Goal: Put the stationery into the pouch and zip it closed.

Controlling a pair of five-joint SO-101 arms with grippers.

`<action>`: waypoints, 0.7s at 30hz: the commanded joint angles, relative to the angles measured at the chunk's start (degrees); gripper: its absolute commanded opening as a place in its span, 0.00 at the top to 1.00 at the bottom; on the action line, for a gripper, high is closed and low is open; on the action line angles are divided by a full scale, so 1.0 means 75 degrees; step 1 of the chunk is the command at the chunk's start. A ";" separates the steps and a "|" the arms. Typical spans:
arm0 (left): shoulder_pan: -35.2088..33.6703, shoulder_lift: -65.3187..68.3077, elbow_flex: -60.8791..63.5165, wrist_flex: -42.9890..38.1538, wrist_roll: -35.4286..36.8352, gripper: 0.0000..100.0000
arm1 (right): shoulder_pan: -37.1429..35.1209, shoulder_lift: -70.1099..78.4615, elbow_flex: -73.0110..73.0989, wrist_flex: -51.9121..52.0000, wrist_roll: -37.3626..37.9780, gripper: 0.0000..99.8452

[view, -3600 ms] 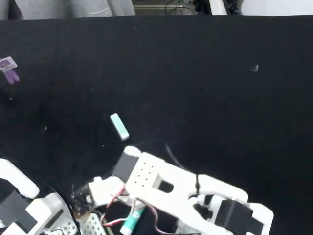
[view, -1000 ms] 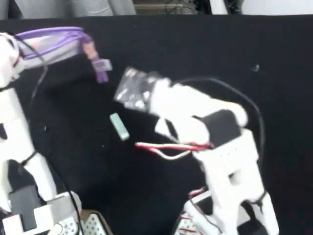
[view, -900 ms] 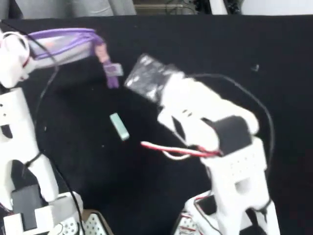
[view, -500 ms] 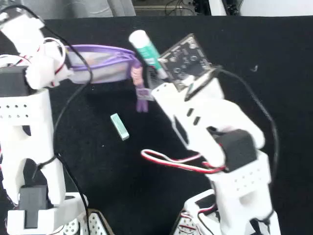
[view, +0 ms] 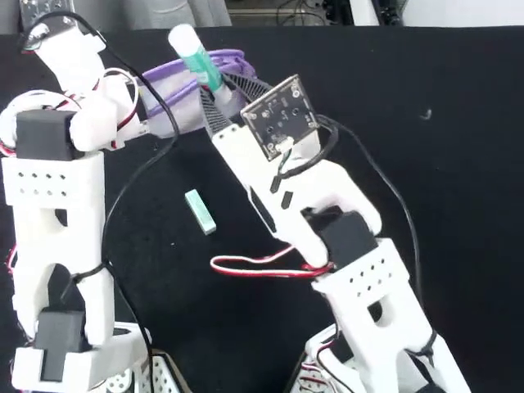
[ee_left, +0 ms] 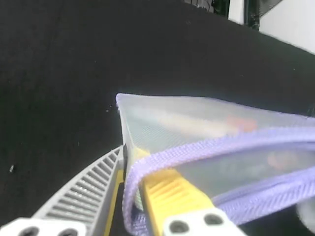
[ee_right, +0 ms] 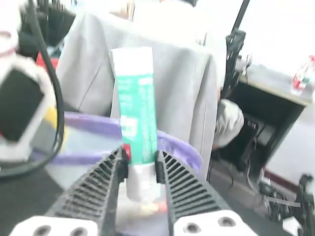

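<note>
About midway, judging by how things lie: inside the translucent pouch, faint pale and orange shapes, too vague to name. Not yet in: a glue stick, and a mint block lying on the black table, nearer than the pouch. Zip undone. As for the left gripper: clamped on the pouch's end seam, holding it aloft at far left. As for the right gripper: pinched narrow on the glue stick's lower part, holding it upright at the pouch's open purple mouth.
</note>
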 commanded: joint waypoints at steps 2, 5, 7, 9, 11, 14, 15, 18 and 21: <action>0.0088 -0.0352 0.0322 -0.0692 0.0035 0.97 | -0.0363 -0.0404 -0.0064 -0.0445 -0.0047 0.99; 0.0088 -0.0352 0.0568 -0.1008 0.0012 0.97 | -0.0750 -0.0990 0.0182 -0.0328 0.0000 0.99; 0.0088 -0.0352 0.0697 -0.1114 0.0012 0.97 | -0.0949 -0.1506 0.0416 -0.0316 0.0012 0.99; 0.0076 -0.0352 0.0756 -0.1114 0.0000 0.97 | -0.1008 -0.2069 0.0721 -0.0305 0.0012 0.99; 0.0076 -0.0352 0.0803 -0.1090 0.0000 0.97 | -0.0996 -0.2667 0.1037 -0.0129 0.0012 0.99; 0.0076 -0.0340 0.0803 -0.1067 0.0000 0.97 | -0.0985 -0.3429 0.1366 0.0234 0.0012 0.99; 0.0076 -0.0328 0.0803 -0.1067 0.0000 0.97 | -0.0985 -0.3640 0.1412 0.0387 0.0012 0.99; 0.0029 -0.0305 0.0803 -0.1067 -0.0012 0.97 | -0.0973 -0.4026 0.1412 0.1114 0.0012 0.98; -0.0322 -0.0270 0.0815 -0.1102 -0.0012 0.97 | -0.0973 -0.4120 0.1412 0.2063 0.0012 0.98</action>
